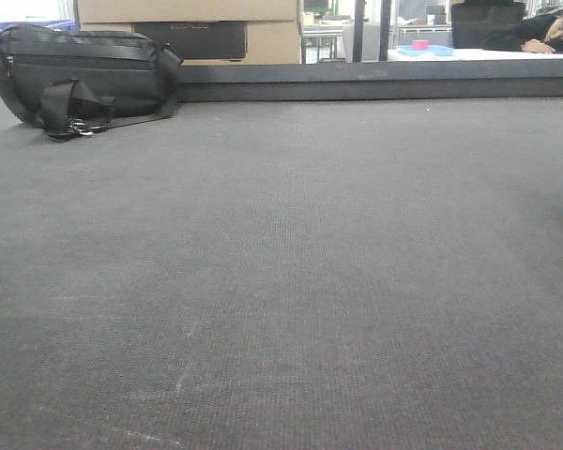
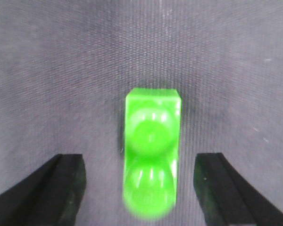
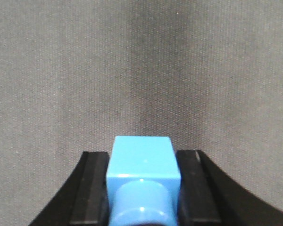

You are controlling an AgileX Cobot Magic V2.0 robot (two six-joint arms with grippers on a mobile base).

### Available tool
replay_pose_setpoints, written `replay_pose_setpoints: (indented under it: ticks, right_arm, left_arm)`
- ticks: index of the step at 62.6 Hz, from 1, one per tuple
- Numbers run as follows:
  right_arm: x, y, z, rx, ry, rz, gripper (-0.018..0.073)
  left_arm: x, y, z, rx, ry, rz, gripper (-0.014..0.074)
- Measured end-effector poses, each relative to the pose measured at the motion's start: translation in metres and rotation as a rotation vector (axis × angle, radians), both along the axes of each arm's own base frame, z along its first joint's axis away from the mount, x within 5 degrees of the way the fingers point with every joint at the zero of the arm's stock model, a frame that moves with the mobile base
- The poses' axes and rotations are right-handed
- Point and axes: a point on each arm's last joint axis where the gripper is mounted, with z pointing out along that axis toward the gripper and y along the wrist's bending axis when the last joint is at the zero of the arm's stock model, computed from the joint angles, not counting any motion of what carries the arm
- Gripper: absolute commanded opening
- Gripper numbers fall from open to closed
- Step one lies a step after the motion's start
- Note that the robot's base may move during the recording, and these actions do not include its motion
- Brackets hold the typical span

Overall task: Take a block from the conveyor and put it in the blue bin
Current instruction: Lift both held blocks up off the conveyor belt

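In the left wrist view a bright green studded block lies on the dark grey conveyor belt. My left gripper is open, with one black finger on each side of the block and a clear gap to both. In the right wrist view my right gripper is shut on a light blue studded block, held above the belt. The front view shows the wide belt and its dark edge rail; neither gripper nor any block shows there. The blue bin is partly in view at the top left of the front view.
A black shoulder bag rests at the far left of the belt. Cardboard boxes stand behind the rail. A white table with a blue tray is at the far right, with a person leaning on it.
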Motion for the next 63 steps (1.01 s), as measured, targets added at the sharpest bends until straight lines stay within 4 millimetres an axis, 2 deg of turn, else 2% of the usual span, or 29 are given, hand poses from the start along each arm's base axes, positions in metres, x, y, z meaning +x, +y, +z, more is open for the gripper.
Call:
replay_pose_setpoints:
  ticks: [14,19,23,33,43,48,57,63]
  right_arm:
    - [0.0,0.0,0.0,0.003,0.0,-0.001,-0.0162]
    - [0.0,0.001,0.0,0.007,0.0,-0.002,-0.0162]
    - [0.0,0.001,0.0,0.012,0.0,-0.003,-0.0162]
    - [0.0,0.003,0.0,0.032,0.001,-0.007,-0.0162]
    - [-0.001,0.005,0.003,0.062,-0.005,-0.014,-0.0162]
    - [-0.004,0.005,0.008,0.064,-0.026,-0.012,-0.0162]
    - [-0.014,0.005,0.025,0.056,-0.115,0.01,-0.0162]
    - [-0.024,0.004,0.042,0.051,-0.238,0.008,-0.0162]
  left_arm:
    - [0.01,0.0,-0.026,-0.004,0.053,-0.006,0.0387]
    - [0.011,0.0,-0.027,-0.004,0.056,-0.007,0.0341]
    - [0.011,0.0,-0.027,-0.004,0.054,-0.007,0.0254]
    - [0.011,0.0,-0.027,-0.007,0.051,-0.008,-0.0104]
    - [0.012,-0.001,-0.026,-0.011,0.043,-0.006,-0.0111]
    - [0.01,-0.002,-0.019,-0.025,0.022,-0.003,-0.0111]
    - [0.004,-0.005,0.009,-0.057,-0.125,0.0,-0.0111]
    - [-0.01,-0.008,0.034,-0.083,-0.303,0.0,-0.0111]
